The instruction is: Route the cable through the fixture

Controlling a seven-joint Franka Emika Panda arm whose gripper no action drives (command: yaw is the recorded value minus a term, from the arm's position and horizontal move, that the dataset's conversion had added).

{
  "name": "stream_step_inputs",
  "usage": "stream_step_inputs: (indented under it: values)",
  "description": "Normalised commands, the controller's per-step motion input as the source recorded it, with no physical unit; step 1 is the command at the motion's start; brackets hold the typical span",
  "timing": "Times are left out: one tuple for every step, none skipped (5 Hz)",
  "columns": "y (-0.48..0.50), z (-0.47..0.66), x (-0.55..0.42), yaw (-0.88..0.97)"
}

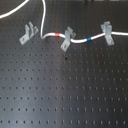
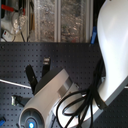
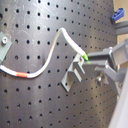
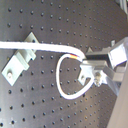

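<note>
In the first exterior view the white cable [image 1: 44, 22] drops from the top edge and bends right. Its red band [image 1: 56, 35] lies just before the middle fixture [image 1: 66, 40]. Its blue band [image 1: 88, 37] lies before the right fixture [image 1: 106, 32], and the cable runs through both. The left fixture [image 1: 28, 32] holds no cable. The gripper is out of the first exterior view. In the first wrist view the gripper [image 3: 87, 59] is shut on the cable [image 3: 56, 47] beside a fixture [image 3: 75, 75]. In the second wrist view the gripper [image 4: 84, 62] holds the cable [image 4: 61, 82] near a fixture [image 4: 19, 57].
The black perforated board [image 1: 65, 90] carries everything. In the second exterior view the white arm [image 2: 50, 95] and its black hoses block most of the board. Shelves with clutter [image 2: 55, 20] stand behind it. Another fixture [image 3: 4, 45] shows at the edge of the first wrist view.
</note>
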Motion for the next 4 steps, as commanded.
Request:
stream_step_inputs:
  values:
    - [-0.01, 0.0, -0.011, 0.0]
    - [-0.066, 0.18, -0.007, -0.32]
    - [0.051, 0.42, -0.227, -0.06]
    - [0.127, 0.5, -0.287, 0.0]
